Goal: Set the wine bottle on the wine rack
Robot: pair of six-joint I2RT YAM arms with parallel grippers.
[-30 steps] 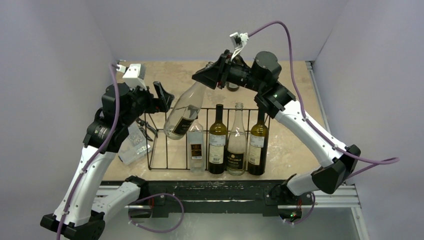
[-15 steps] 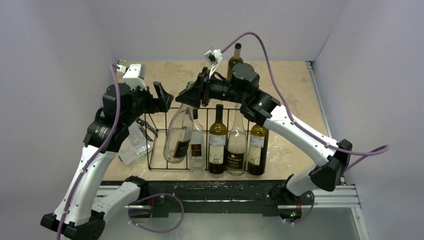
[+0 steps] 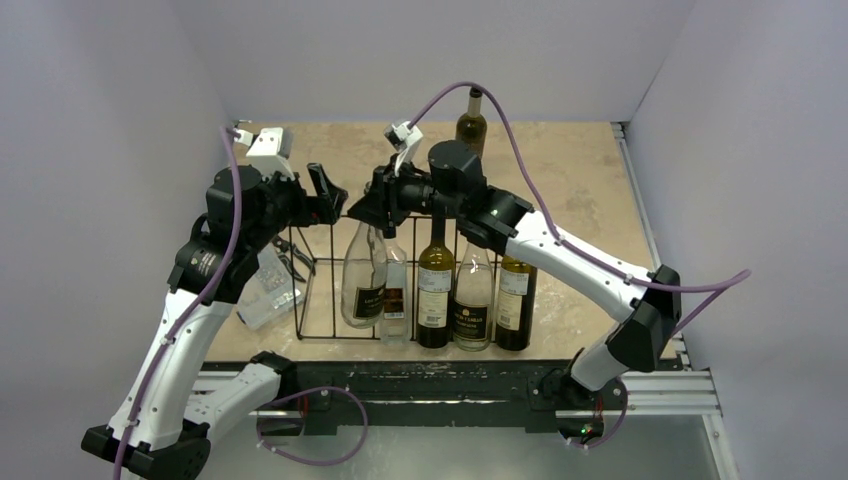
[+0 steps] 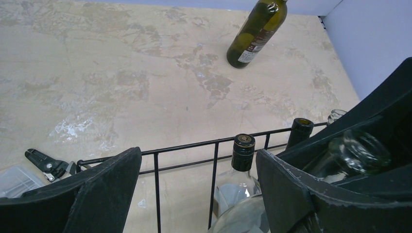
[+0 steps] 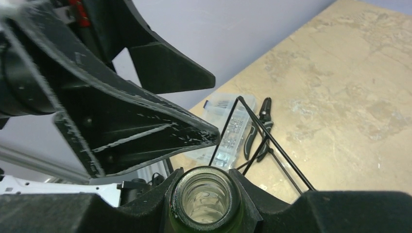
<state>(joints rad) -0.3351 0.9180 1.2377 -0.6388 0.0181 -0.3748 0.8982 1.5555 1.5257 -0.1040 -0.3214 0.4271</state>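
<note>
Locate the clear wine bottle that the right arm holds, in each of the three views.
Top external: the clear wine bottle is left of centre, leftmost in the row of bottles in the rack, with its neck in the right fingers.
Left wrist: only its open mouth shows, at the far right between those fingers.
Right wrist: its mouth is at bottom centre, seen from above.
Shared landmark: the wine rack, its black wire.

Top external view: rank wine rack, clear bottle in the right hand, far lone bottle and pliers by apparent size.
1. wine rack
2. clear bottle
3. lone bottle, partly hidden and farther away, so uncertain
4. pliers
</note>
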